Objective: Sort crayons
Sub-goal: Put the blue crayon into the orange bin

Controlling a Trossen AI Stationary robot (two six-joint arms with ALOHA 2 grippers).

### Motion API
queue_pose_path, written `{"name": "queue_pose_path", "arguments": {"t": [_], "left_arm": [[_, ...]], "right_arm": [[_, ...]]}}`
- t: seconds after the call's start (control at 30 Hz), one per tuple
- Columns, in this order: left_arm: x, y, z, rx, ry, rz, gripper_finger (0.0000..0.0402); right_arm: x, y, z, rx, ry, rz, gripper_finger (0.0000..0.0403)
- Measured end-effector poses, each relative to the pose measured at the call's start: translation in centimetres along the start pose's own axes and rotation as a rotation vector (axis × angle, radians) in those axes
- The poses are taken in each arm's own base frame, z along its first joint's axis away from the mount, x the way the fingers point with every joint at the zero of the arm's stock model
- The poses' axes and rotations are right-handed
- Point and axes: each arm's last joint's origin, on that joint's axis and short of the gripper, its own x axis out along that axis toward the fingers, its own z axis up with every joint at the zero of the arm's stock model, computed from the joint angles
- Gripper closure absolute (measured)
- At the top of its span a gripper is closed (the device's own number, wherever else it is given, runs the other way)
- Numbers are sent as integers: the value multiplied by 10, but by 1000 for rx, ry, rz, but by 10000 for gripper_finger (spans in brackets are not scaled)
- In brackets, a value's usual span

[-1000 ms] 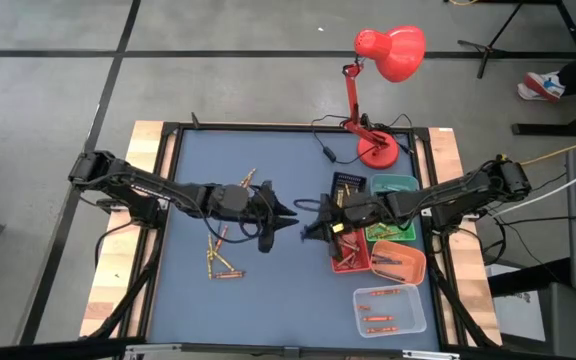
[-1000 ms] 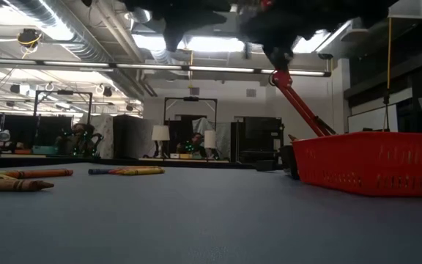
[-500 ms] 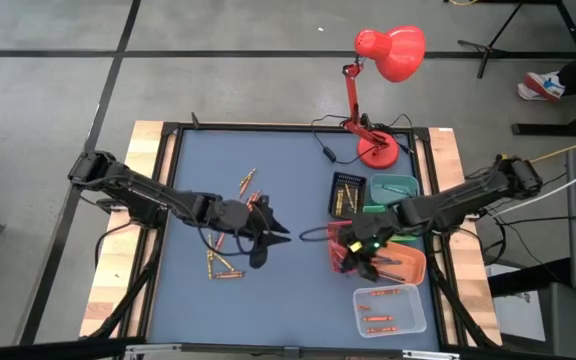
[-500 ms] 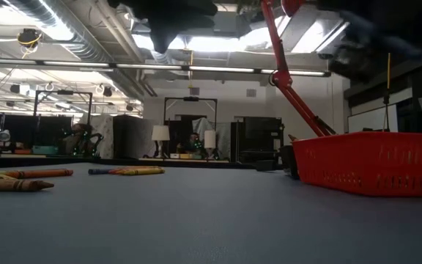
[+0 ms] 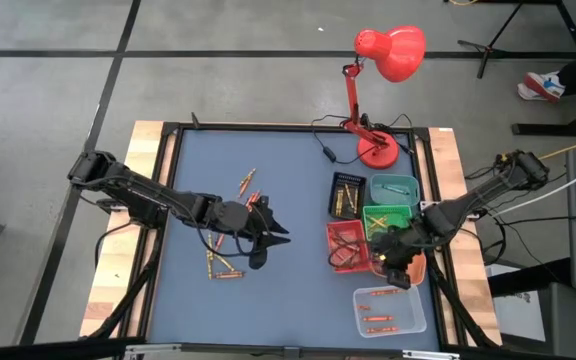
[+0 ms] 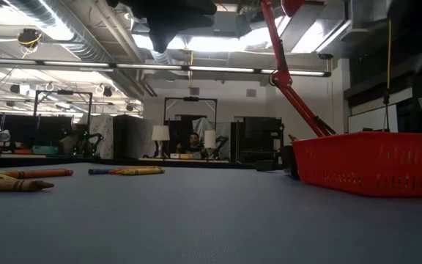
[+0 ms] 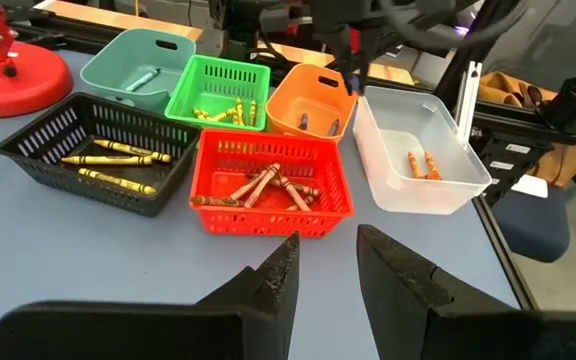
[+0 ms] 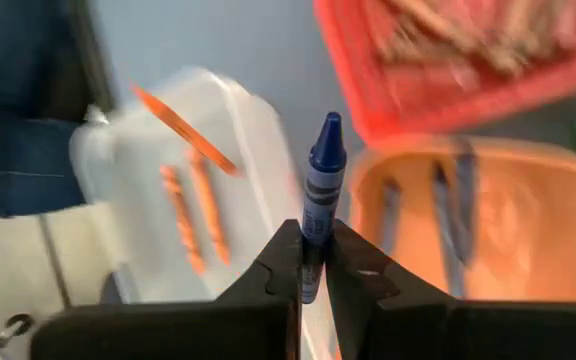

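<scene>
I see a blue crayon point(image 8: 320, 180) clamped upright between the fingers of my right end effector point(image 8: 313, 262), tip pointing away from the wrist, paper wrap intact. It hangs over the orange tray point(image 8: 528, 225), right beside the clear tub point(image 8: 258, 130). In the high view that end effector point(image 5: 396, 262) sits above the orange tray point(image 5: 415, 268) near the bench's right edge.

Loose crayons point(image 5: 226, 266), mostly orange and red, lie scattered on the bench point(image 5: 288, 160) left of centre; the low view shows a few point(image 6: 39, 174) lying flat.

My left end effector point(image 7: 323, 265) is empty, fingers slightly apart, hovering near those loose sticks and facing the trays.

Contents, from the left wrist view: black tray point(image 7: 28, 140) holds yellow crayons, red tray point(image 7: 273, 215) holds reddish-brown ones, green tray point(image 7: 218, 72) holds yellow ones, orange tray has dark ones, teal tray point(image 7: 118, 60) holds one bluish stick, and the clear tub point(image 7: 448, 185) holds a few orange ones.

The right wrist view is blurred, so tray contents there are only smears. A red lamp point(image 5: 388, 52) stands at the bench's far edge.
</scene>
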Motion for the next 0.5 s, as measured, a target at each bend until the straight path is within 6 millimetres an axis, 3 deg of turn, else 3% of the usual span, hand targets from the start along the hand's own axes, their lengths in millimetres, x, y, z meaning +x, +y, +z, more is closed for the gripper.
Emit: {"name": "queue_pose_path", "arguments": {"t": [0.2,0.5], "left_arm": [[0,0,0,0,0,0,313],[0,7,-6,4,54,104,313]], "right_arm": [[1,-7,-17,39,101,-147,374],[1,-8,-17,43,91,-176,332]]}}
